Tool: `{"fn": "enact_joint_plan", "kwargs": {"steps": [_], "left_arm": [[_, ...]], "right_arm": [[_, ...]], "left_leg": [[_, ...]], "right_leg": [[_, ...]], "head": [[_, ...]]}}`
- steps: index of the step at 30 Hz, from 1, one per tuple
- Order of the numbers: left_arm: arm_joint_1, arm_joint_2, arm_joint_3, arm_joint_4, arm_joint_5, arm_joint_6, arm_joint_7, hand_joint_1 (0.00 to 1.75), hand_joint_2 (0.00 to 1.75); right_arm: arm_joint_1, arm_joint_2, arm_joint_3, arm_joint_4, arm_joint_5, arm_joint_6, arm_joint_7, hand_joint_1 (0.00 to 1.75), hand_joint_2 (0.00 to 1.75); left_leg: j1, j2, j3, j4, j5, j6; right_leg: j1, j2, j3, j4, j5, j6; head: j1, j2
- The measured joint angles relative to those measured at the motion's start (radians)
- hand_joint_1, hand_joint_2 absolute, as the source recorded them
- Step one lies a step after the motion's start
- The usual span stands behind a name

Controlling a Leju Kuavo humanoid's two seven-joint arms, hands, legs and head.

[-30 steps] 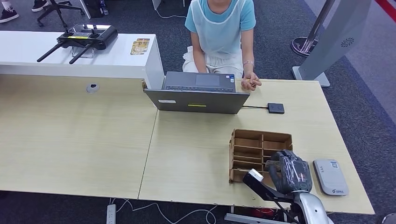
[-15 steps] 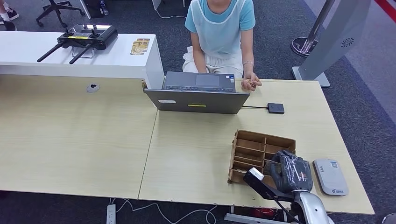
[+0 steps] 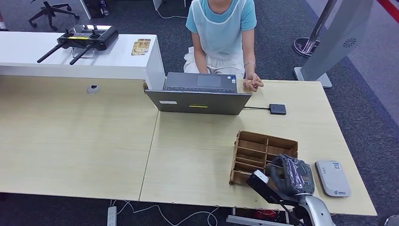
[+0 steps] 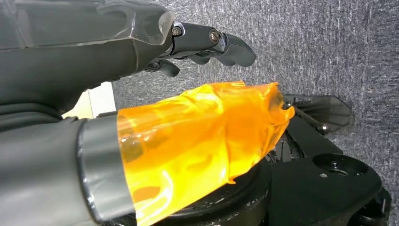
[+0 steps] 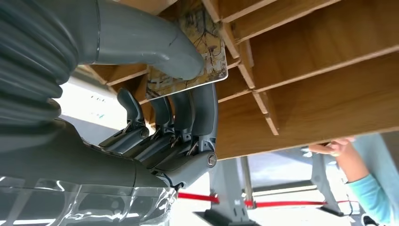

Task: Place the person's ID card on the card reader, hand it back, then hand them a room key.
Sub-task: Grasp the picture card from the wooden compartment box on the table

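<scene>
- Step, as I read it: pulling a room key out of the wooden rack [image 3: 263,151]. ID card is not in sight, so I judge that part is over.
- My right hand [image 3: 291,174] is at the rack's near end, on the side toward the white reader [image 3: 332,178].
- Right wrist view: thumb [image 5: 155,44] on one face of a printed card [image 5: 197,52], fingers [image 5: 188,106] curled behind the other face. So the right hand is grasping the card, a pinch on its exposed end.
- Card sits against a rack divider. Can't tell if it is fully out of its slot.
- To do it well: draw the card straight along the slot, parallel to the dividers. Any twist will jam an edge on the wood.
- Hold pinch force steady. The grip is on the card's end alone, so it could pivot or slip.
- The rack looks light and loose on the tabletop [image 3: 197,160]. A dragging card may pull it along, so lift cleanly before moving sideways.
- Once clear of the rack, carry the card past the laptop [image 3: 198,101] toward the person [image 3: 221,28], whose hand [image 3: 252,84] rests beside the laptop, on the far side from the rack.
- My left hand [image 4: 117,94] hangs over carpet, nothing in it, fingers loosely apart. No role in this step.
</scene>
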Motion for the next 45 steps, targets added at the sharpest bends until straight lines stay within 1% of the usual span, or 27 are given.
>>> {"fn": "enact_joint_plan", "kwargs": {"steps": [4, 7, 9, 17, 23, 29, 35, 37, 45], "left_arm": [[0.000, 0.000, 0.002, 0.000, 0.004, 0.000, -0.007, 0.00, 0.00], [0.000, 0.000, 0.004, 0.000, 0.009, 0.000, -0.014, 0.00, 0.00], [0.000, 0.000, 0.004, 0.000, 0.010, 0.000, -0.015, 0.00, 0.00], [0.000, 0.000, 0.009, 0.000, 0.011, 0.000, -0.016, 0.00, 0.00], [0.000, 0.000, 0.011, 0.000, 0.011, 0.000, -0.017, 0.00, 0.00], [0.000, 0.000, 0.012, 0.000, 0.011, -0.001, -0.027, 0.00, 0.00], [0.000, 0.001, 0.012, 0.000, 0.011, -0.004, -0.036, 0.00, 0.00], [0.000, 0.001, 0.013, 0.000, 0.011, -0.004, -0.038, 0.00, 0.00], [0.000, 0.002, 0.014, 0.000, 0.010, -0.004, -0.047, 0.00, 0.00]], "right_arm": [[0.006, 0.000, -0.025, -0.021, -0.100, 0.002, -0.066, 1.50, 1.75], [0.014, 0.000, -0.047, -0.042, -0.189, 0.007, -0.129, 1.50, 1.75], [0.018, 0.000, -0.060, -0.056, -0.225, 0.011, -0.156, 1.50, 1.75], [0.026, 0.000, -0.084, -0.079, -0.235, 0.016, -0.167, 1.50, 1.75], [0.030, 0.000, -0.088, -0.083, -0.249, 0.016, -0.179, 1.54, 1.75], [0.035, 0.000, -0.113, -0.108, -0.370, 0.043, -0.268, 1.51, 1.75], [0.045, 0.009, -0.165, -0.145, -0.504, 0.089, -0.360, 1.61, 1.75], [0.049, 0.013, -0.181, -0.157, -0.527, 0.097, -0.376, 1.66, 1.75], [0.059, 0.037, -0.233, -0.197, -0.601, 0.121, -0.423, 1.70, 1.75]], "left_leg": [[0.000, 0.000, 0.000, 0.000, 0.000, 0.000], [0.000, 0.000, 0.000, 0.000, 0.000, 0.000], [0.000, 0.000, 0.000, 0.000, 0.000, 0.000], [0.000, 0.001, 0.000, 0.000, 0.000, 0.000], [0.000, 0.001, 0.000, 0.000, 0.000, 0.000], [0.000, 0.000, 0.000, 0.000, 0.000, 0.000], [0.000, 0.000, 0.000, 0.000, 0.000, 0.000], [0.000, 0.000, 0.000, 0.000, 0.000, 0.000], [0.000, 0.000, 0.000, 0.000, 0.000, 0.000]], "right_leg": [[0.000, 0.000, 0.000, 0.000, 0.000, 0.000], [0.000, 0.000, 0.000, 0.000, 0.000, 0.000], [0.000, 0.000, 0.000, 0.000, 0.000, 0.000], [0.000, 0.000, 0.000, 0.000, 0.000, 0.000], [0.000, 0.000, 0.000, 0.000, 0.000, 0.000], [0.000, 0.000, 0.000, 0.000, 0.000, 0.000], [0.000, 0.000, 0.000, 0.000, 0.000, 0.000], [0.000, 0.000, 0.000, 0.000, 0.000, 0.000], [0.000, 0.000, 0.000, 0.000, 0.000, 0.000]], "head": [[0.000, 0.000], [0.000, 0.000], [0.000, 0.000], [0.000, 0.000], [0.000, 0.000], [0.000, 0.000], [0.000, 0.000], [0.000, 0.000], [0.000, 0.000]]}}
